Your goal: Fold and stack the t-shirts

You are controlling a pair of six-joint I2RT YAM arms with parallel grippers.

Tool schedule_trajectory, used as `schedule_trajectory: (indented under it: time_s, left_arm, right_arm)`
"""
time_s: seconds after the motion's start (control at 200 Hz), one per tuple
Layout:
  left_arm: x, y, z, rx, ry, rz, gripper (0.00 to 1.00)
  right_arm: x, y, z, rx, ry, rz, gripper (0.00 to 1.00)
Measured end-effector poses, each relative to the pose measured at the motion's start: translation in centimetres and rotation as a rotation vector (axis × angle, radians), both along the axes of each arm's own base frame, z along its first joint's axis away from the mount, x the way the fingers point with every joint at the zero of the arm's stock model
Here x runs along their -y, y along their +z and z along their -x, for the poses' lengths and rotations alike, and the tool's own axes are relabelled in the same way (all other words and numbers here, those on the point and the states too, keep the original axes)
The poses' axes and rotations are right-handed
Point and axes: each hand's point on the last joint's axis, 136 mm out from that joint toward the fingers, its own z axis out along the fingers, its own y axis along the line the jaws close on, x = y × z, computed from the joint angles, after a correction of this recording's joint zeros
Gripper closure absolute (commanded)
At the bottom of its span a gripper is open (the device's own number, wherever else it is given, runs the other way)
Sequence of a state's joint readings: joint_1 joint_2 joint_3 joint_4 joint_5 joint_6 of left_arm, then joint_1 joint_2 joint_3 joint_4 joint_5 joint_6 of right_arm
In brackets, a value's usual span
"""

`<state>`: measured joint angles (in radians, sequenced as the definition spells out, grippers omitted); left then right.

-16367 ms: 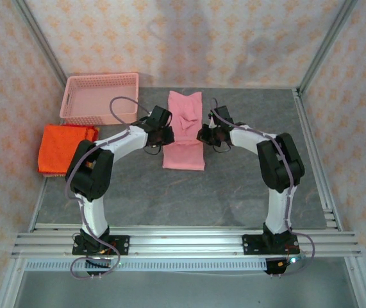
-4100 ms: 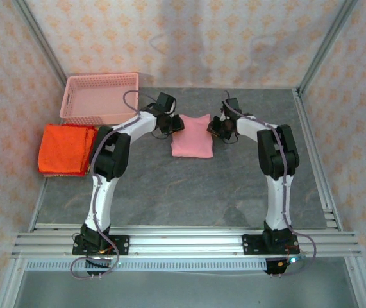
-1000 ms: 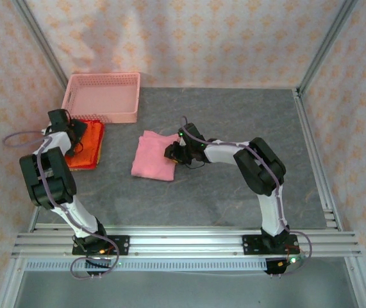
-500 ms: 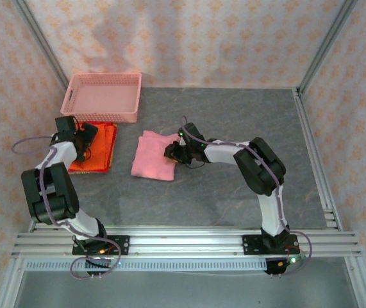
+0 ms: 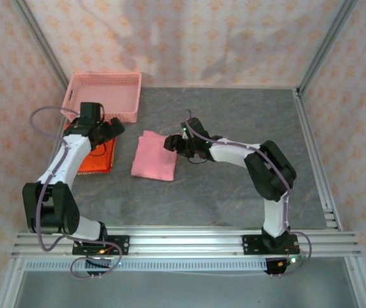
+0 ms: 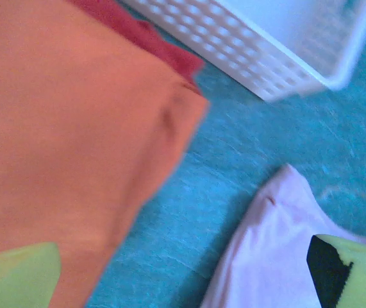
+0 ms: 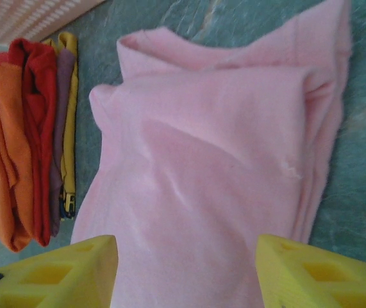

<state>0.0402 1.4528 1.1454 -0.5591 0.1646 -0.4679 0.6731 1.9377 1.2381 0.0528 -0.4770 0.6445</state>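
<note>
Pink shirt: folded, lying just right of orange stack, not touching. Right gripper: jaws parted, empty, at shirt's side away from stack. Left gripper: wide open, above stack's far edge.

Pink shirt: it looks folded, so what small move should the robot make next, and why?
Probably close the right pincer on the pink t-shirt's right edge, to carry it over. The shirt lies folded on the table beside the orange stack, not on it. The right pincer sits open at that edge, holding nothing; the left pincer hangs open over the stack.
</note>
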Motion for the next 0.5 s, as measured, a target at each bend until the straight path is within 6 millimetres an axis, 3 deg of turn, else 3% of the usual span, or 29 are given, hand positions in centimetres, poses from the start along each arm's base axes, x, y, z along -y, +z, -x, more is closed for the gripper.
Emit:
schedule_trajectory:
  time_s: [0.07, 0.185, 0.32, 0.5]
  left_arm:
    - [2.0, -0.4, -0.4, -0.033, -0.096, -0.028, 0.0]
    - [4.0, -2.4, -1.1, -0.104, -0.195, -0.038, 0.0]
    - [4.6, -5.2, -0.8, -0.192, -0.234, -0.023, 0.0]
    - [5.4, -6.0, -0.6, -0.215, -0.256, 0.011, 0.0]
  right_arm:
    - [0.7, -0.5, 0.0, -0.01, -0.017, 0.032, 0.42]
    - [1.5, -1.8, 0.4, -0.049, -0.025, 0.086, 0.54]
    - [1.0, -2.9, 0.3, -0.082, -0.014, 0.122, 0.61]
    - [-0.2, -4.3, 0.3, -0.113, 0.016, 0.152, 0.64]
